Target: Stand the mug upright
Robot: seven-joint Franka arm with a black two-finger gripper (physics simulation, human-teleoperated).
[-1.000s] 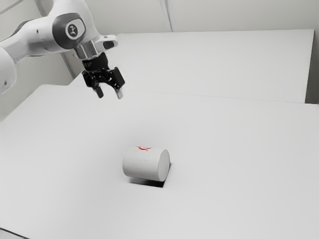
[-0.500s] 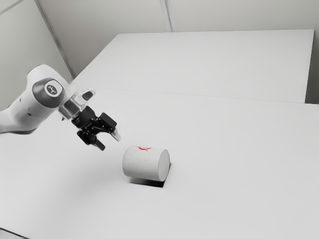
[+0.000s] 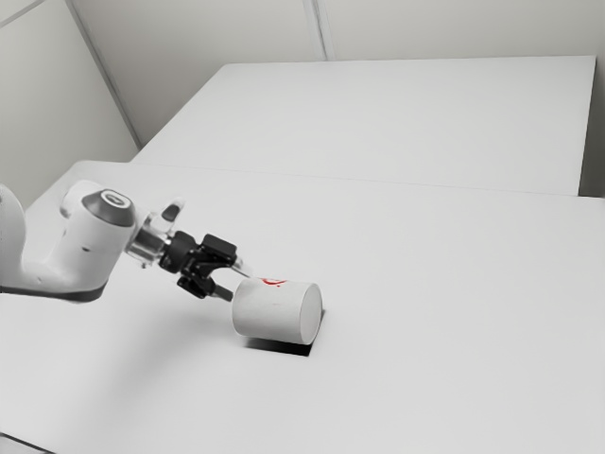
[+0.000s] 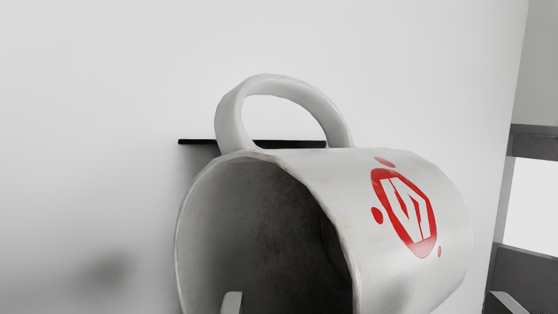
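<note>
A white mug (image 3: 274,310) with a red logo lies on its side on the table, its closed base toward the exterior view's right. At its mouth end stands my gripper (image 3: 240,286), open, tilted down toward the rim. In the wrist view the mug (image 4: 392,183) shows its dark inside and its handle (image 4: 270,85). There my gripper (image 4: 364,303) has its fingers wide apart, one in front of the mug's opening, the other beyond the logo side. Whether either finger touches the mug I cannot tell.
The white table (image 3: 425,331) extends around the mug, with another white surface (image 3: 397,123) behind it. A dark cable or edge (image 3: 24,443) runs along the near left corner of the exterior view.
My gripper has come down and toward the exterior view's right, from high above the table to the mug's mouth end, tilting over on the way. The mug has stayed put.
</note>
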